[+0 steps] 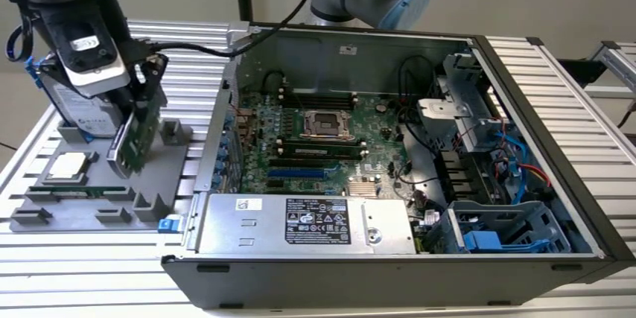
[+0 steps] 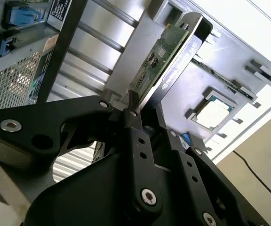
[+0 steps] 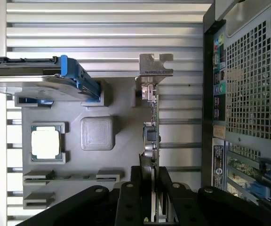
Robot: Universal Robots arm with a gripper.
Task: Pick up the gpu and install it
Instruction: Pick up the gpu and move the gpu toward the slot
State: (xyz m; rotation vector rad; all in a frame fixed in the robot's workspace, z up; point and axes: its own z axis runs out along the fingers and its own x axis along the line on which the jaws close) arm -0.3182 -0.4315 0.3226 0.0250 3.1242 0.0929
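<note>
The jaws are clamped shut on one edge of the gpu (image 1: 132, 138), pinching the thin card across its two faces so it hangs on edge, slightly tilted. It is over the grey tray (image 1: 100, 184) on the bench (image 1: 89, 273), to the exterior view's left of the open computer case (image 1: 398, 277). Whether its lower edge is clear of the tray's slot cannot be told. The tray probably stands parts on edge so a narrow pinch can reach them; the hard drive (image 1: 70, 106) stands just beside the gpu.
</note>
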